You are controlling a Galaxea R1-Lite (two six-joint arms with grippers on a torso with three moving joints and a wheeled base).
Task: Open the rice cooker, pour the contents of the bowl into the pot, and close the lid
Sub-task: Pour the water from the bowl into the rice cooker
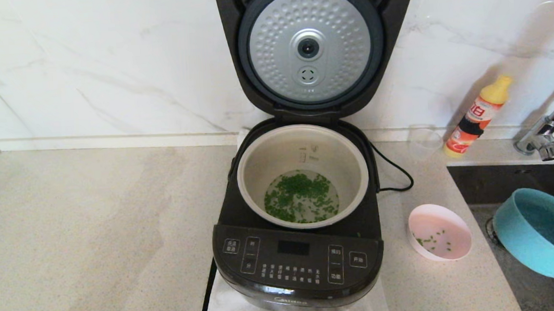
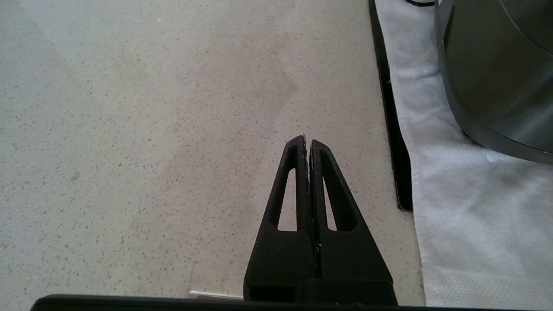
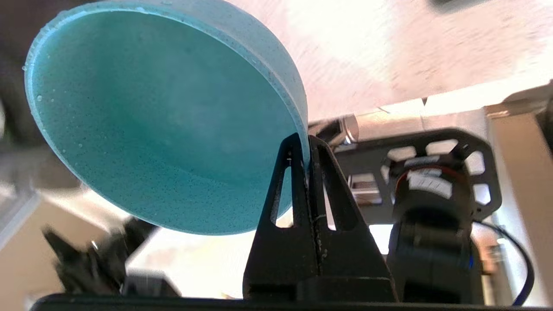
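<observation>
The black rice cooker [image 1: 298, 265] stands in the middle of the counter with its lid [image 1: 309, 45] swung up, the dimpled silver plate facing me. Its pale pot [image 1: 258, 166] holds water and green bits. My right gripper [image 3: 306, 144] is shut on the rim of a teal bowl [image 3: 164, 116], which looks empty and wet. In the head view that teal bowl [image 1: 543, 230] hangs tilted over the sink at the right edge. My left gripper [image 2: 307, 141] is shut on nothing, low over the counter left of the cooker [image 2: 497, 73].
A small pink bowl [image 1: 439, 232] with a few green bits sits right of the cooker. A yellow-capped bottle [image 1: 477, 117] and a clear cup [image 1: 424, 141] stand by the wall. The sink [image 1: 529, 274] and faucet [image 1: 547, 129] lie at right. A white mat [image 2: 466, 198] lies under the cooker.
</observation>
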